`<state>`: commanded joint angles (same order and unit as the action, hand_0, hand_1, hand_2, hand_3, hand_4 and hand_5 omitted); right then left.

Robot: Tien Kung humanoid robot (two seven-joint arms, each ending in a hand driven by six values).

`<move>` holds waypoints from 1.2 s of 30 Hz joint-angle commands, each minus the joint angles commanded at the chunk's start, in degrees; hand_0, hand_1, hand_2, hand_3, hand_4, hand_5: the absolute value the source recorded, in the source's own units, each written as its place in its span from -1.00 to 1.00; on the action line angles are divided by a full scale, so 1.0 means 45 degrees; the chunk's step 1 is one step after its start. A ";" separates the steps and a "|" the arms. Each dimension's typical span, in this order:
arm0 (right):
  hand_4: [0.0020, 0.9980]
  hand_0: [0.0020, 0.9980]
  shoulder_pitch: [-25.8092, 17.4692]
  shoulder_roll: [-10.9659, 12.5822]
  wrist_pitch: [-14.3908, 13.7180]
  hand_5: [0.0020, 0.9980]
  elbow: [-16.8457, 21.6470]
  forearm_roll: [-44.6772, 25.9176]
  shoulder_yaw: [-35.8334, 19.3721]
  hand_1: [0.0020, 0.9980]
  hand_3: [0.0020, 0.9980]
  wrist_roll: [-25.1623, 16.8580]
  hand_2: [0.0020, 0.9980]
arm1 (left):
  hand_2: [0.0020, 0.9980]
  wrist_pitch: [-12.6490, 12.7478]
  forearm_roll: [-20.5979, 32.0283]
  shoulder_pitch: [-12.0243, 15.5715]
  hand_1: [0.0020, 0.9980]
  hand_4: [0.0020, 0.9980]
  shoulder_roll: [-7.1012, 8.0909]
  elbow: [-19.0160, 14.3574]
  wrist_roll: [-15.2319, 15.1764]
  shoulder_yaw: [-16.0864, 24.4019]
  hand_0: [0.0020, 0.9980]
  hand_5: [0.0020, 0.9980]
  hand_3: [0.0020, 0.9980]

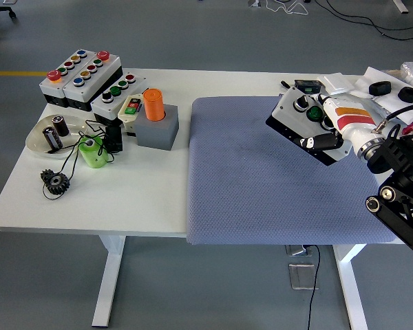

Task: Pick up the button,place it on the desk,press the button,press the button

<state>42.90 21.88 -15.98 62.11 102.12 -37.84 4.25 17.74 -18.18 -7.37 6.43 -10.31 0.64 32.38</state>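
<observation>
My right hand [334, 130] comes in from the right and is shut on a white button box [301, 122] with a black base, a black knob and a green button on top. It holds the box tilted in the air above the right part of the grey mat [261, 179]. The thumb [323, 141] lies along the box's near side. My left arm is out of view.
At the table's left stand several button boxes [82, 75], an orange cylinder in a grey block [155, 120], a green spool [93, 151], a dish with batteries [51, 134] and a black gear [55, 181]. Black parts and packets [389, 89] lie at the far right.
</observation>
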 joint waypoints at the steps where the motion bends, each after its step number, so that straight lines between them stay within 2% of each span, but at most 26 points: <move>1: 0.01 -1.00 0.0037 -0.0008 -0.0033 -0.76 -0.0035 -0.0122 0.0119 -1.00 -0.59 -0.0579 -0.80 | 0.41 0.0000 -0.0010 0.0002 0.40 -0.36 -0.0001 0.0000 0.0003 0.0008 0.29 1.00 0.02; 2: -0.03 -1.00 0.0231 -0.0157 -0.0122 -0.70 -0.0360 -0.0060 0.0436 -1.00 -0.59 -0.1159 -0.84 | 0.41 0.0009 -0.0014 -0.0003 0.40 -0.36 -0.0013 0.0000 0.0008 0.0004 0.29 1.00 0.02; 8: -0.04 -1.00 0.0920 -0.0447 -0.0241 -0.69 -0.1542 0.0343 0.1628 -1.00 -0.59 -0.4068 -0.83 | 0.41 0.0017 0.0060 -0.0027 0.40 -0.36 -0.0021 0.0000 -0.0010 -0.0040 0.29 1.00 0.01; 14: -0.08 -1.00 0.1614 -0.0402 -0.0899 -0.72 -0.2317 -0.0798 0.3154 -1.00 -0.57 -0.5351 -0.83 | 0.41 0.0024 0.0079 -0.0049 0.40 -0.36 -0.0012 0.0000 -0.0018 -0.0037 0.29 1.00 0.01; 20: -0.10 -1.00 0.2131 -0.0481 -0.0978 -0.73 -0.2767 -0.1122 0.4178 -1.00 -0.55 -0.5548 -0.81 | 0.41 0.0025 0.0065 -0.0038 0.40 -0.36 -0.0017 0.0000 0.0016 -0.0058 0.29 1.00 0.01; 24: -0.10 -1.00 0.2547 -0.0615 -0.0718 -0.73 -0.3250 -0.0754 0.5178 -1.00 -0.55 -0.5261 -0.81 | 0.41 0.0026 0.0063 -0.0041 0.40 -0.36 -0.0018 0.0000 0.0033 -0.0093 0.29 1.00 0.01; 31: -0.10 -1.00 0.2785 -0.0711 -0.0218 -0.73 -0.3598 -0.0324 0.5761 -1.00 -0.54 -0.4811 -0.79 | 0.41 0.0036 0.0103 -0.0045 0.40 -0.36 -0.0021 0.0000 0.0018 -0.0094 0.29 1.00 0.01; 32: -0.08 -0.97 0.2794 -0.0733 -0.0118 -0.75 -0.3574 -0.0242 0.5788 -1.00 -0.42 -0.4716 -0.65 | 0.41 0.0043 0.0100 -0.0040 0.40 -0.36 -0.0026 0.0000 0.0019 -0.0085 0.29 1.00 0.01; 33: -0.08 -0.97 0.2796 -0.0748 -0.0039 -0.75 -0.3553 -0.0129 0.5788 -1.00 -0.42 -0.4616 -0.65 | 0.41 0.0046 0.0090 -0.0036 0.40 -0.36 -0.0029 0.0000 0.0024 -0.0079 0.29 1.00 0.01; 36: -0.08 -0.97 0.2768 -0.0776 -0.0148 -0.75 -0.3506 0.0408 0.5688 -1.00 -0.42 -0.4158 -0.65 | 0.41 0.0043 0.0062 -0.0031 0.40 -0.36 -0.0030 0.0000 0.0037 -0.0103 0.29 1.00 0.01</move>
<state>55.36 18.39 -16.65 46.33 103.95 -12.25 -14.46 17.93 -17.90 -7.51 6.30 -10.31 0.81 31.92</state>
